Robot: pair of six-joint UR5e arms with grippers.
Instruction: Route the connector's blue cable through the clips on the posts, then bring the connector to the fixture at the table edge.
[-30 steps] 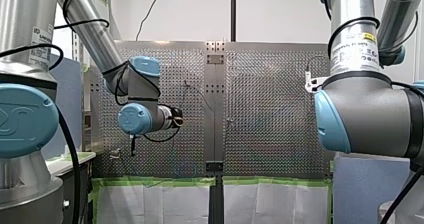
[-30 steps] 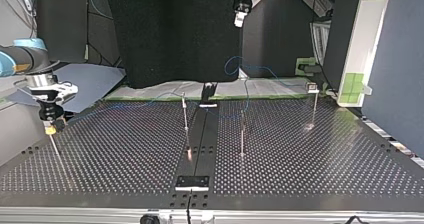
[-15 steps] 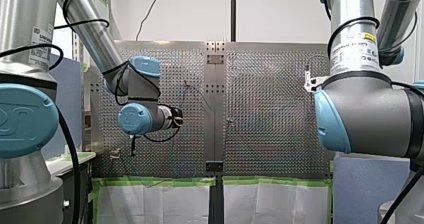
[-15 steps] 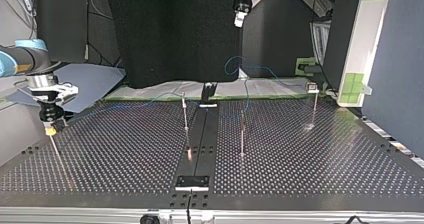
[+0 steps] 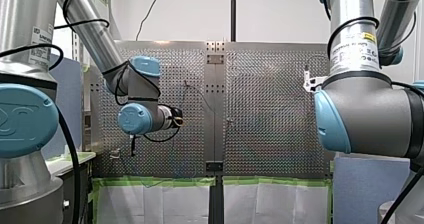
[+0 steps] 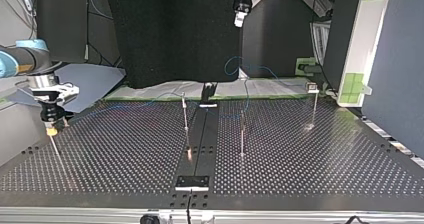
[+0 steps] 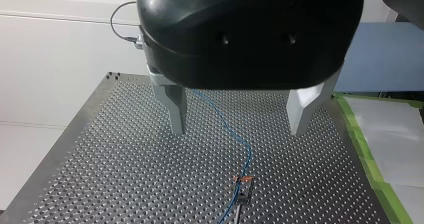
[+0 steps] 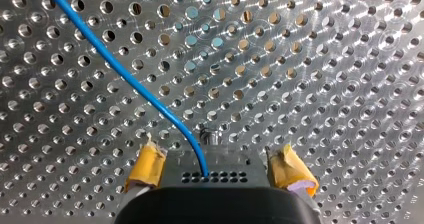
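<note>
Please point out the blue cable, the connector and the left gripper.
cable [image 8: 127, 75]: right wrist view, its middle stretch.
connector [image 8: 235, 163]: right wrist view, grey top face.
left gripper [image 7: 237, 131]: left wrist view, between its fingertips.

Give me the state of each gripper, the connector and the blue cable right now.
Left gripper, open, holding nothing.
Right gripper, fingers shut on the connector.
Connector, held between the yellow pads.
Blue cable, attached to the connector, curving away from it.
</note>
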